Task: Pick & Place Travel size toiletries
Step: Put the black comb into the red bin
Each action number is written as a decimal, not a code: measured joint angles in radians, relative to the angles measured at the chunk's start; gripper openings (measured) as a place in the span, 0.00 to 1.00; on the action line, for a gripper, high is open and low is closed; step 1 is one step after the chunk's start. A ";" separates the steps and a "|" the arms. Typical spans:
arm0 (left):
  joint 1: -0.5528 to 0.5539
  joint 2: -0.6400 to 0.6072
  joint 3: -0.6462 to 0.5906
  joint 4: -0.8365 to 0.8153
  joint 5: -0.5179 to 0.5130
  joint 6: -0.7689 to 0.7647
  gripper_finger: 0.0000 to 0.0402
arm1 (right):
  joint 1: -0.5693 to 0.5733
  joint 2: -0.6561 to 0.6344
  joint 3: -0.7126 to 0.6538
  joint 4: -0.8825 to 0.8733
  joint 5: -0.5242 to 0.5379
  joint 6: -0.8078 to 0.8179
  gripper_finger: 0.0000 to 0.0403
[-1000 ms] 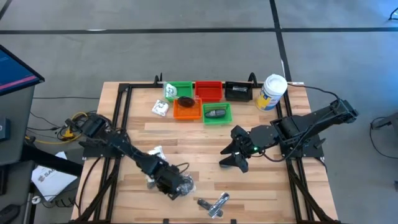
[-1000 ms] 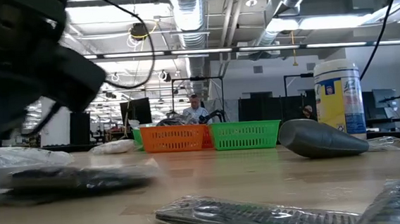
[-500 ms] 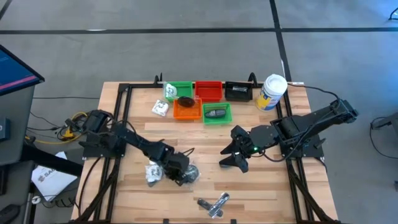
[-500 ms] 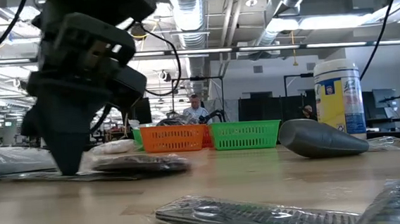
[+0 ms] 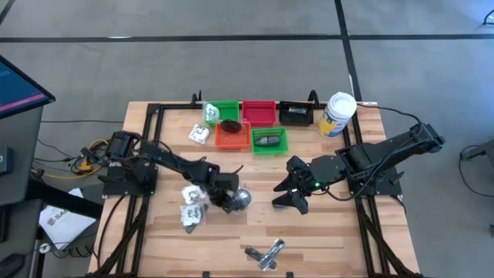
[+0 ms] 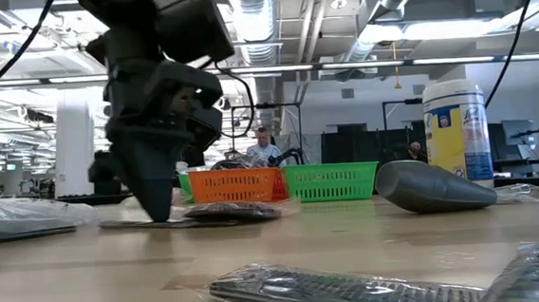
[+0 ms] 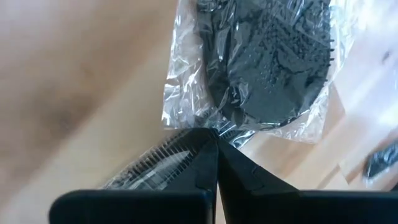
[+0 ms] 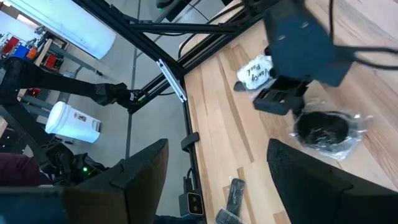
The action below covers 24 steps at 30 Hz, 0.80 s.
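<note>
My left gripper [image 5: 225,200] [image 6: 160,212] is shut on a clear plastic packet holding a black round piece [image 5: 240,199] [image 7: 273,62] [image 6: 222,211] [image 8: 323,129], near the middle of the table. Two clear packets with white contents [image 5: 190,207] lie just left of it. Slim silvery sachets [image 5: 265,253] [image 6: 336,291] lie by the near edge. A dark grey oval [image 5: 268,141] sits in a green tray. My right gripper [image 5: 288,201] [image 8: 217,186] waits open, high over the table right of the black packet, touching nothing. My left gripper pinches the packet's clear plastic edge [image 7: 205,127] between its two shut fingertips, beside the black round piece and not on it. The fingers [image 6: 154,192] point down from above. The packet lies flat on the table to the right of the fingers.
Along the far edge stand a green tray [image 5: 224,112], a red tray [image 5: 258,113], a black tray [image 5: 296,114], an orange tray [image 5: 231,137] and a second green tray [image 5: 281,144]. A tall white canister [image 5: 337,114] stands right of them. A small white packet [image 5: 199,133] lies left of the orange tray.
My left gripper has moved from near the table's near edge toward the far edge and to the right, staying shut. It has dragged the black packet along the table with it. The clear packets with white contents stay behind on its left.
</note>
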<state>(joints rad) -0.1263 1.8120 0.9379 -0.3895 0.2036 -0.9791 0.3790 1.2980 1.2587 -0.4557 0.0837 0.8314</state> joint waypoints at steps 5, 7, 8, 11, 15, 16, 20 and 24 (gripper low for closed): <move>0.017 -0.069 -0.007 -0.056 -0.129 0.004 0.00 | 0.000 0.000 0.000 0.000 0.000 0.004 0.66; 0.009 -0.117 -0.013 -0.095 -0.205 -0.007 0.00 | 0.000 0.000 0.000 0.000 0.000 0.005 0.66; 0.007 -0.142 -0.011 -0.084 -0.237 -0.016 0.00 | 0.001 0.000 0.000 0.000 0.000 0.005 0.66; 0.013 -0.203 -0.005 -0.084 -0.298 -0.022 0.00 | 0.007 0.000 0.000 0.000 0.006 0.007 0.66; 0.047 -0.205 -0.006 -0.074 -0.301 -0.021 0.00 | 0.007 0.000 0.000 0.010 0.023 0.007 0.66; 0.056 -0.199 -0.005 -0.068 -0.297 -0.021 0.00 | 0.007 0.000 0.000 0.014 0.024 0.007 0.66; 0.082 -0.156 -0.005 -0.060 -0.286 -0.016 0.00 | 0.004 0.000 0.000 0.031 0.027 0.006 0.66; 0.097 -0.123 -0.005 -0.030 -0.279 -0.016 0.00 | 0.004 0.000 0.000 0.035 0.027 0.005 0.66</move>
<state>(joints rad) -0.0296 1.6889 0.9333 -0.4192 -0.0755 -0.9951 0.3832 1.2980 1.2591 -0.4212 0.1104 0.8361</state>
